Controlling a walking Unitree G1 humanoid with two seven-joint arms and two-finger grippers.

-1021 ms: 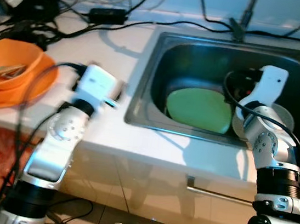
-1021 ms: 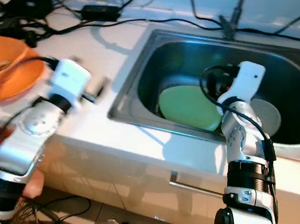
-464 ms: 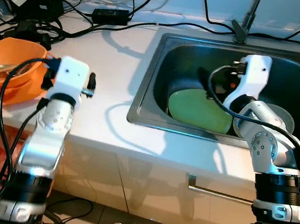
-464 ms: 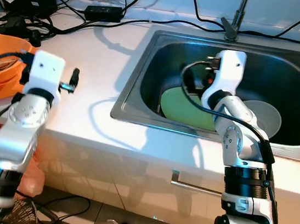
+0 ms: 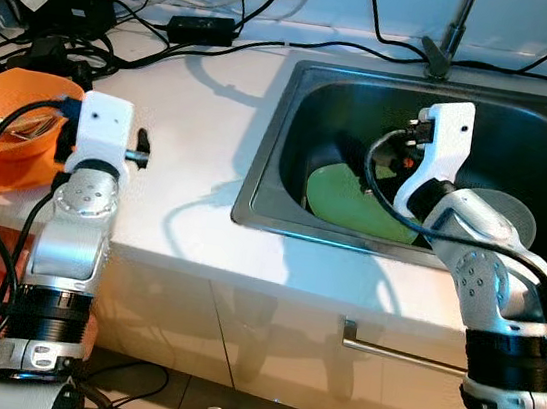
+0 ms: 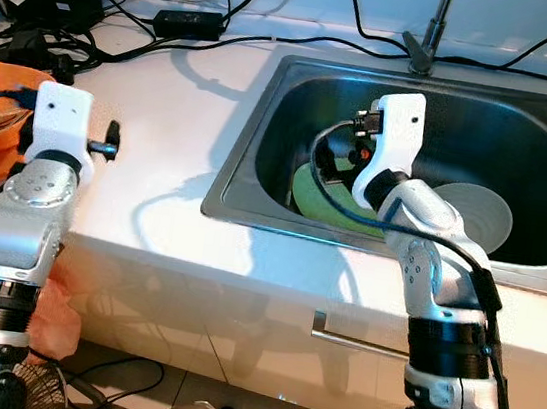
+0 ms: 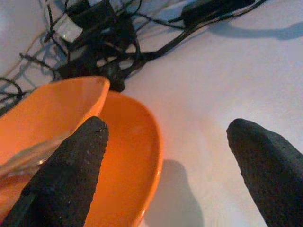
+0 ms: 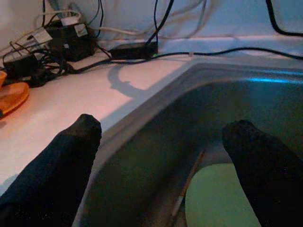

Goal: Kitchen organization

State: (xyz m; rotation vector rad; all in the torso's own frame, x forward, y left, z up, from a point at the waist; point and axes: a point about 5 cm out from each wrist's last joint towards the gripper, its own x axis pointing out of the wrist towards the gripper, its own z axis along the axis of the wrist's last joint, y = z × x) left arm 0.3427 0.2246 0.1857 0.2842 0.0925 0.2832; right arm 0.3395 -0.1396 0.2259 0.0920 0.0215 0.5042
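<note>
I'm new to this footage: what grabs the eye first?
The steel sink holds a green plate, with the open right hand above it. At the counter's left end sit stacked orange bowls, where the open left hand points, with tangled black cables behind.

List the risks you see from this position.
The left gripper, fingers open, hovers by the orange bowls; a careless reach might nudge them off the counter edge. The cables behind could snag that arm. The right gripper, open above the sink, may knock the green plate against the white one.
</note>
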